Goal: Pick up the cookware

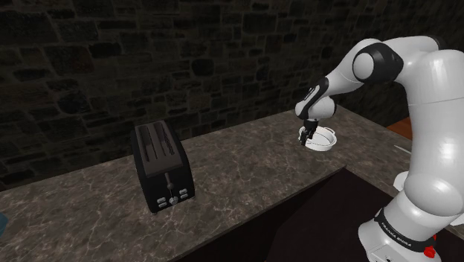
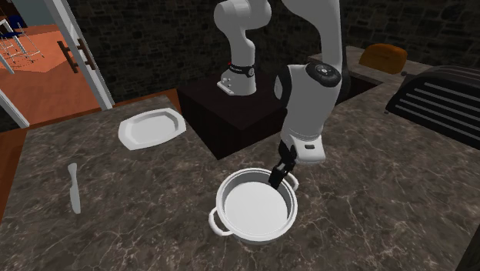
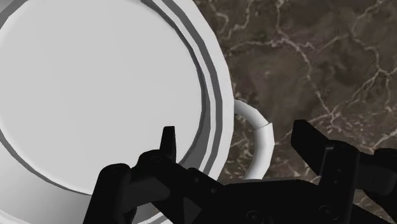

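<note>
Home kitchen: dark marbled stone counter (image 1: 245, 160), black two-slot toaster (image 1: 161, 167), white octagonal plate (image 2: 151, 128), grey knife (image 2: 74, 187).

shoulder cam: behind the arm (image 1: 431, 149), looking far across counter (image 1: 245, 160) to stone wall (image 1: 149, 59). second cam: faces the arm, close over white pot (image 2: 254, 209). wrist cam: tight above it. pot's in all three.

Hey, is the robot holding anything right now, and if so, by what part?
Nothing is held. The tool is open, its fingers straddling the white pot at the rim beside a loop handle, not clasped on it.
</note>
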{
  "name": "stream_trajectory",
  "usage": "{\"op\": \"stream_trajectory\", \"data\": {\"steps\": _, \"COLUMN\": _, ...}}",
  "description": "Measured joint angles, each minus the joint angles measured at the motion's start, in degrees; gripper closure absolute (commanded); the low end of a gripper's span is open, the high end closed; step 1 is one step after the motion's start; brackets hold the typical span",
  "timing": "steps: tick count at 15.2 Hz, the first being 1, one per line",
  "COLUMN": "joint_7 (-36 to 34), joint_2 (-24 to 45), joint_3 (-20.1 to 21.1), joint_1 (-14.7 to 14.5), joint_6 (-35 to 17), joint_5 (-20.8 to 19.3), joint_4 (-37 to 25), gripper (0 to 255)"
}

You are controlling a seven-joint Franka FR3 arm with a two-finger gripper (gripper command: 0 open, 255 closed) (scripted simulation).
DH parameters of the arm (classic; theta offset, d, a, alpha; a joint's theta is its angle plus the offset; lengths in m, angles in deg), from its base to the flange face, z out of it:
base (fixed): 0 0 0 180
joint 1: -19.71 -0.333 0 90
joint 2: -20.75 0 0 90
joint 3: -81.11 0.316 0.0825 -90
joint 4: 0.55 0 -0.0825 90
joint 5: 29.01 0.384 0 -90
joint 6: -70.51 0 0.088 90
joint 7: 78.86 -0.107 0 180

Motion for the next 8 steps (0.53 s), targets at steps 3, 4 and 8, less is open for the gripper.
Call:
{"op": "stream_trajectory", "data": {"steps": 3, "joint_7": -0.01, "joint_2": 0.1, "joint_3": 0.07, "joint_1": -0.01, "joint_6": -0.12, "joint_5": 0.04, "joint_4": 0.0, "gripper": 255}}
{"op": "stream_trajectory", "data": {"steps": 4, "joint_7": -0.01, "joint_2": 0.09, "joint_3": 0.07, "joint_1": -0.02, "joint_6": -0.12, "joint_5": 0.05, "joint_4": 0.01, "gripper": 255}}
{"op": "stream_trajectory", "data": {"steps": 8, "joint_7": -0.03, "joint_2": 0.09, "joint_3": 0.06, "joint_1": -0.02, "joint_6": -0.1, "joint_5": 0.06, "joint_4": 0.01, "gripper": 255}}
